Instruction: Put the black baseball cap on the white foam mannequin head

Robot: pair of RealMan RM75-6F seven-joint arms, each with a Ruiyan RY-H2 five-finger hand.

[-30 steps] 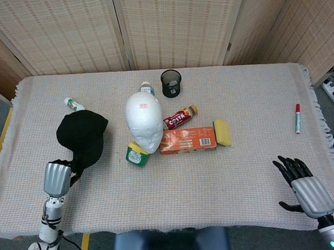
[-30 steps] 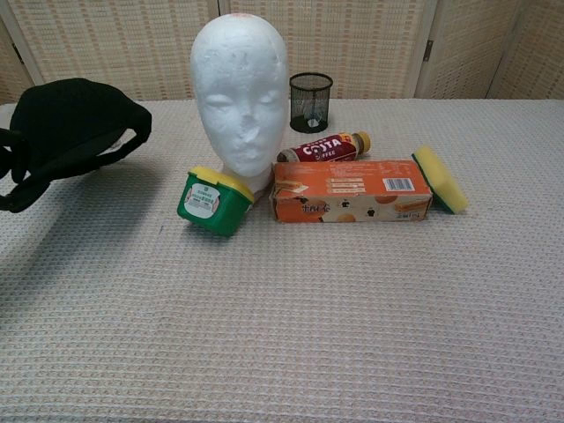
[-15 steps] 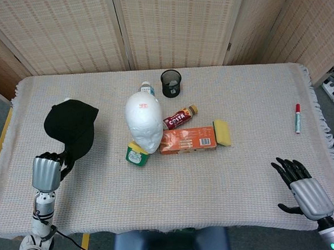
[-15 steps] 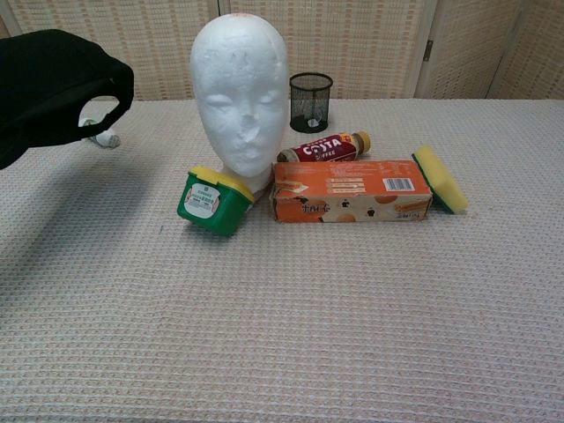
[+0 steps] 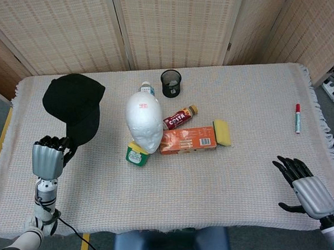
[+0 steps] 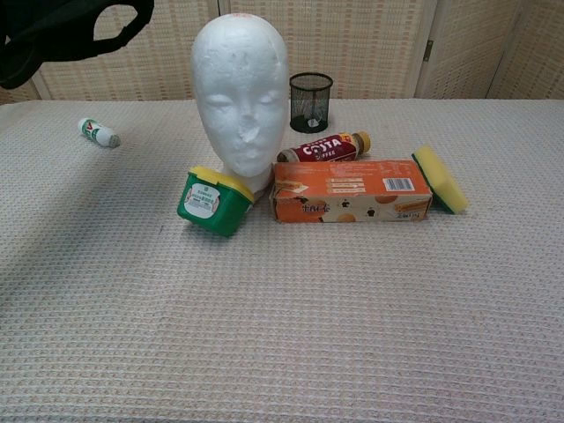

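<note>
Head view: left hand (image 5: 48,156) at the frame's left grips the black baseball cap (image 5: 73,104), held left of the white foam mannequin head (image 5: 144,121) at bench centre. Right hand (image 5: 305,188), lower right, lies spread, holding nothing.

A cloth-covered table (image 5: 214,173) holds a black mesh pen cup (image 5: 171,83), a Costa coffee bottle (image 5: 180,117) lying down, an orange biscuit box (image 5: 188,140), a yellow-green sponge (image 5: 222,132), a tipped green tub (image 5: 136,154), a red marker (image 5: 297,119) and a small white tube (image 6: 98,133).
</note>
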